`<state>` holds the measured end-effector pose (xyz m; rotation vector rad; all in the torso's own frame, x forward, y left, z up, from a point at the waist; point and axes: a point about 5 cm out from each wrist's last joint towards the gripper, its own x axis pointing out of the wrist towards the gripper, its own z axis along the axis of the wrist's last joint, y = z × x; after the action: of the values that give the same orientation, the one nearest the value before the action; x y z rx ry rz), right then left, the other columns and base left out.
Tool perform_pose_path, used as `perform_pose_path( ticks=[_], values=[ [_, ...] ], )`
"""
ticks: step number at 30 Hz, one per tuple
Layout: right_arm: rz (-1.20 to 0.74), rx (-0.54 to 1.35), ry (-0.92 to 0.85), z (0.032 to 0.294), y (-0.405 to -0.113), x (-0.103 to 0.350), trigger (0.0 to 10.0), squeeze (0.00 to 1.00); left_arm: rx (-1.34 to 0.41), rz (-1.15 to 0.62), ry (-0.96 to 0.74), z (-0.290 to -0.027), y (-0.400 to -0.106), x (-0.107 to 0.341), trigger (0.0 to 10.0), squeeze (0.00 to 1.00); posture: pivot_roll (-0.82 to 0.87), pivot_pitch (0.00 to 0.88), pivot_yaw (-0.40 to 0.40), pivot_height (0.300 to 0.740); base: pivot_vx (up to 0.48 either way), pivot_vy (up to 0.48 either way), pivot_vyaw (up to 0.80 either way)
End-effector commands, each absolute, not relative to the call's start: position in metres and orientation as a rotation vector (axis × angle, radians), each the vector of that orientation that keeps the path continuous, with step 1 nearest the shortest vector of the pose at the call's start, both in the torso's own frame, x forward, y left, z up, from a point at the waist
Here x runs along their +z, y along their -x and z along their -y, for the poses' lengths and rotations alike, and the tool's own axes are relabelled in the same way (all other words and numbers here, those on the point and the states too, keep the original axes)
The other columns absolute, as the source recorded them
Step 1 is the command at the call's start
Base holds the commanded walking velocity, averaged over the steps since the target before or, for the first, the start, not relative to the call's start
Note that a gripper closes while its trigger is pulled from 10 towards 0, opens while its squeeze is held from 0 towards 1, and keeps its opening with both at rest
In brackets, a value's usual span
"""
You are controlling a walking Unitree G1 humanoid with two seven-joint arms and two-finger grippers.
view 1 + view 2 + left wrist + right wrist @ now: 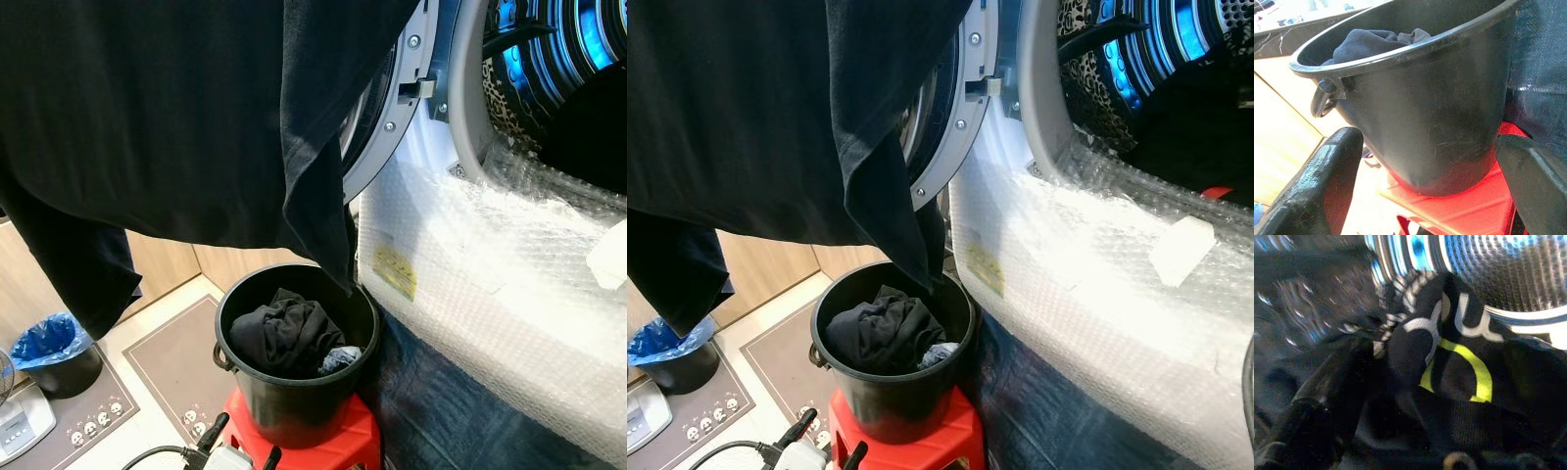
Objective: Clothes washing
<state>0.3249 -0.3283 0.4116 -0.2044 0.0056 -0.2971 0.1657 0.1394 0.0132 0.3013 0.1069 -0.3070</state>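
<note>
Here, low at the bottom edge of the left eye view, the left gripper (235, 452) hangs by the red stool (323, 441); in its wrist view its two black fingers (1317, 186) stand wide apart with nothing between them, pointing at the black bucket (294, 392).

The bucket sits on the stool at lower centre and holds a heap of dark clothes (286, 333), with a bluish piece at its right side; how many pieces make up the heap I cannot tell.

Above it, one large black garment (176, 117) hangs across the upper left, its tail reaching down to the bucket's rim.

Farthest, at upper right, is one washing machine, its front wrapped in bubble wrap (509, 294), door (387, 108) swung open and drum (549, 59) lit blue.

Inside the drum, the right gripper (1337, 396) lies against dark fabric with a yellow and white print (1454, 362); whether it grips it I cannot tell.

Loading looks to be the step in hand. Next, the clothes in the bucket probably have to go through the opening.
</note>
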Motion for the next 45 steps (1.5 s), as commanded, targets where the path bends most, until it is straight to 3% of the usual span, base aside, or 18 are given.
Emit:
perform_pose_path(
  ticks=[1, 14, 20, 29, 33, 45],
  values=[
    [0.059, -0.278, 0.197, 0.327, -0.313, 0.425, 10.0, 0.00, -0.310, -0.121, -0.300, -0.142, -0.167, 0.012, 10.0, 0.00, -0.13, 0.022, 0.045, 0.740, 0.000, 0.000, 0.00],
    [0.194, -0.138, 0.190, 0.316, -0.267, 0.417, 10.0, 0.00, -0.326, -0.116, -0.310, -0.144, -0.173, 0.013, 10.0, 0.00, -0.15, 0.010, 0.071, 0.740, 0.000, 0.000, 0.00],
    [0.364, 0.159, 0.261, 0.285, -0.240, 0.396, 10.0, 0.00, -0.334, -0.111, -0.312, -0.144, -0.179, 0.013, 10.0, 0.00, -0.15, 0.008, 0.078, 0.740, 0.000, 0.000, 0.00],
    [0.418, 0.505, 0.243, 0.245, -0.221, 0.364, 10.0, 0.00, -0.331, -0.104, -0.315, -0.143, -0.183, 0.013, 10.0, 0.00, -0.14, 0.000, 0.073, 0.740, 0.000, 0.000, 0.00],
    [0.350, 0.713, 0.252, 0.225, -0.210, 0.334, 10.0, 0.00, -0.316, -0.098, -0.322, -0.145, -0.184, 0.013, 10.0, 0.00, -0.13, 0.000, 0.067, 0.740, 0.000, 0.000, 0.00],
    [0.210, 0.757, 0.263, 0.210, -0.210, 0.295, 10.0, 0.00, -0.301, -0.094, -0.332, -0.146, -0.186, 0.013, 10.0, 0.00, -0.13, 0.000, 0.059, 0.740, 0.000, 0.000, 0.00]
  ],
)
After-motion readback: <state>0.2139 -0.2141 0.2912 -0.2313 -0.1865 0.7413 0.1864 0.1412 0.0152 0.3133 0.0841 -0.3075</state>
